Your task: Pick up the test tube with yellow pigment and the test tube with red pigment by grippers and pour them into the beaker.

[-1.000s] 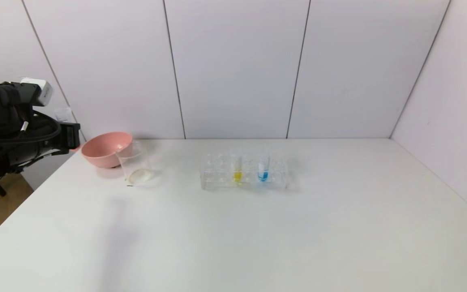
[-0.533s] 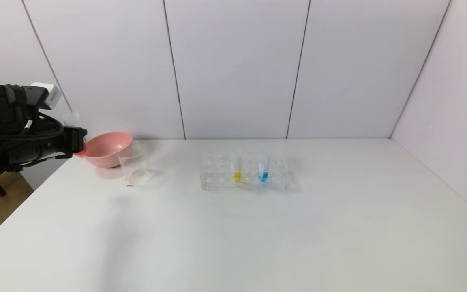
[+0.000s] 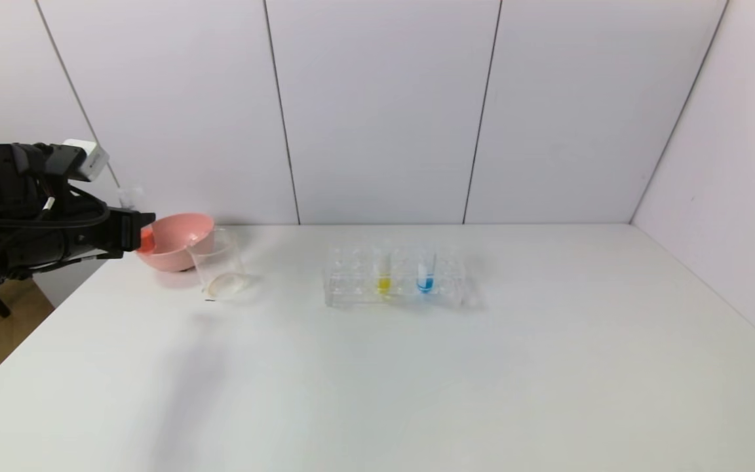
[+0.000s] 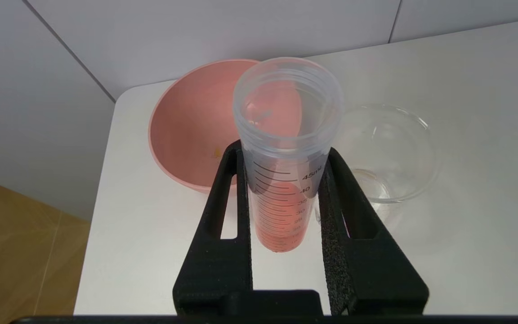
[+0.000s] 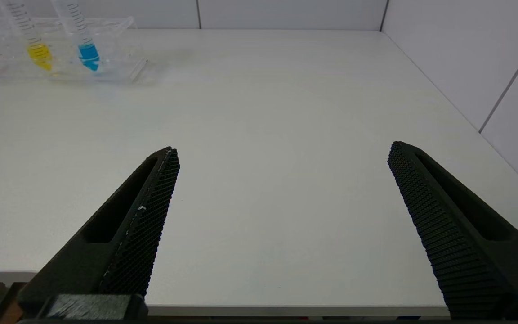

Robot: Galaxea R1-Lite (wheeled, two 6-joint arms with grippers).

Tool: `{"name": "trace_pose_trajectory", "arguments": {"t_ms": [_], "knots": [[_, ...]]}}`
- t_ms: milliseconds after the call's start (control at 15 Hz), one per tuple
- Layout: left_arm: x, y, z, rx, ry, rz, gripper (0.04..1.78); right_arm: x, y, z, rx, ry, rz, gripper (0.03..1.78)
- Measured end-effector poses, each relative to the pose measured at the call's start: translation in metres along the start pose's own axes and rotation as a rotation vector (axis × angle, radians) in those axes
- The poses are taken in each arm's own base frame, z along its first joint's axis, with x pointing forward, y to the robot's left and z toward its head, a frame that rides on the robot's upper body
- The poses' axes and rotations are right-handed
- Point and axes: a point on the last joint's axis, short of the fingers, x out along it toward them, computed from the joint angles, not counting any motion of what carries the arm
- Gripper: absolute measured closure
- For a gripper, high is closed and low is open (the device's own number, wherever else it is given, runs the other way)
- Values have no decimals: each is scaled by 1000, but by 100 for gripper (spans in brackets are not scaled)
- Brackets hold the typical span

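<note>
Now | left gripper [image 4: 286, 225] jaws clamp red tube [image 4: 286, 157] | probably near-upright, mouth up

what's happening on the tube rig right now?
The left claw is shut on the test tube with red pigment, holding it above the table's left end beside the pink bowl and the beaker. The beaker looks clear, with nothing red in it yet. The test tube with yellow pigment sits in the clear rack next to a blue tube. The right claw is open over the table's near edge.
</note>
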Motion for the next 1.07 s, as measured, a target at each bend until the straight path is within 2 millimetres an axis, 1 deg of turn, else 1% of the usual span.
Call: {"name": "trace_pose_trajectory", "arguments": {"t_ms": [267,667,867,1067], "knots": [[6,2,3,77,-30,-97,137,0,0,0,0,0,0,11],[12,7,1,138,-34,-120,137,0,0,0,0,0,0,11],[20,6,2,176,-61,-205,137,0,0,0,0,0,0,11],[23,10,1,197,-81,-264,137,0,0,0,0,0,0,11]]}}
